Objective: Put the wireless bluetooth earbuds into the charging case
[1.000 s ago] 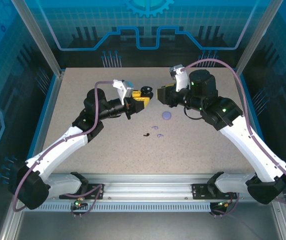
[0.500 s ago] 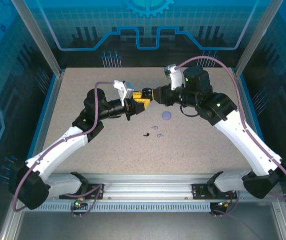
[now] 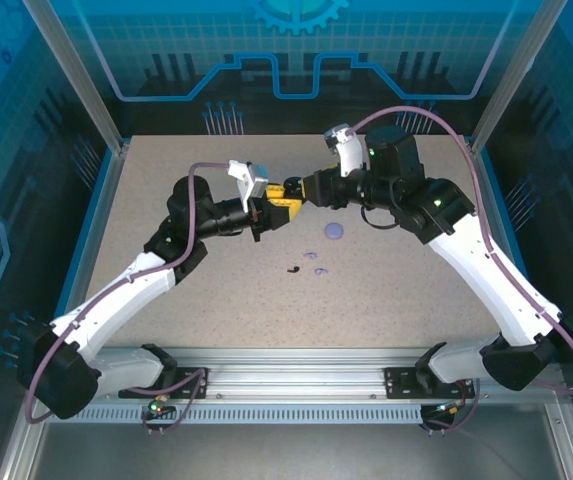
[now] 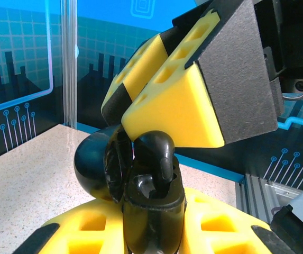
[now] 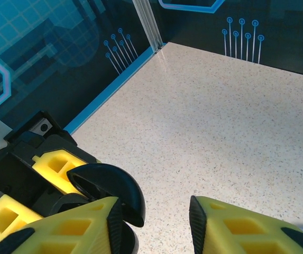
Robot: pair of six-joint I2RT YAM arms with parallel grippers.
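Over toward the far middle of the speckled desk (image 3: 416, 300), two white-and-black arms meet nose to nose, the left arm (image 3: 136, 280) reaching in from its side and the right arm (image 3: 486, 270) arching across from the other. The left claw (image 3: 280, 205) is pressed together on a black charging case (image 4: 154, 209), whose lid is hinged open. The right claw (image 3: 304, 190) hangs just above that case with its yellow fingers (image 5: 82, 227) spread; the desk shows through the gap and nothing is pinched between them. A round lavender case (image 3: 334, 231) lies on the desk, nearer the arm bases. A black earbud (image 4: 159, 151) stands in the open black case, right under the right claw's fingertips. Near the lavender case lie a lavender earbud (image 3: 312, 256), a second lavender earbud (image 3: 321, 271) and a loose black earbud (image 3: 292, 269), close together but not touching.
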